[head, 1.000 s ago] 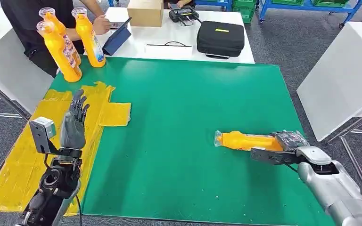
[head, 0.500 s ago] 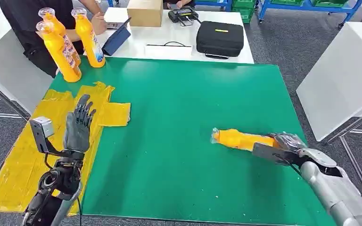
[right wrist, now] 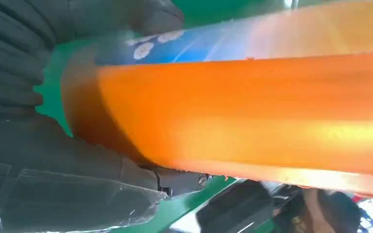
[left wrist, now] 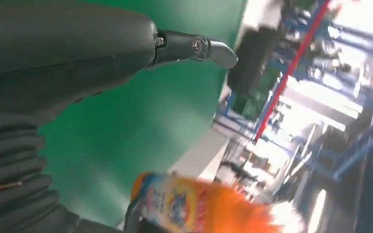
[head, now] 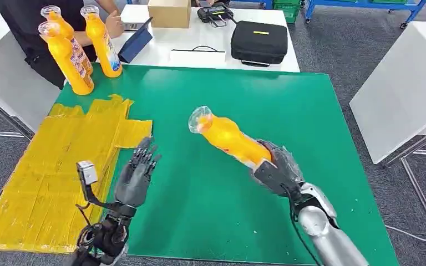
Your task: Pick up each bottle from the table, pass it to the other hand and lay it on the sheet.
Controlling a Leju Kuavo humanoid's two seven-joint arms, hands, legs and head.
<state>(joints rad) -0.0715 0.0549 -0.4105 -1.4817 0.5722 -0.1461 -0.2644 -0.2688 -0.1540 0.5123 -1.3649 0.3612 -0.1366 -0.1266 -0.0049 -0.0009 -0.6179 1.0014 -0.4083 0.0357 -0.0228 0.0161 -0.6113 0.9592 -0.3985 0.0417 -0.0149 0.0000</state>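
My right hand [head: 277,166] grips the base of an orange bottle [head: 227,136] and holds it lifted over the middle of the green mat [head: 244,100], its clear cap pointing up and toward the left. Up close, the right wrist view has the orange bottle [right wrist: 252,107] lying across my right hand [right wrist: 53,160]. My left hand [head: 136,177] is raised over the mat with its fingers apart, holding nothing, a short way left of the bottle. The left wrist view shows the bottle [left wrist: 199,204] beyond my left hand [left wrist: 53,58]. The yellow sheet [head: 39,166] covers the mat's left side.
Three more orange bottles [head: 69,52] stand upright at the mat's far left corner. A person in black [head: 33,22] stands behind them. On the white table [head: 199,50] beyond lie a black case [head: 259,41], a cardboard box [head: 169,12] and a tablet [head: 134,47].
My right hand has lifted the bottle off the mat and carried it left toward the middle. My left hand has moved right, off the yellow sheet, toward the bottle.
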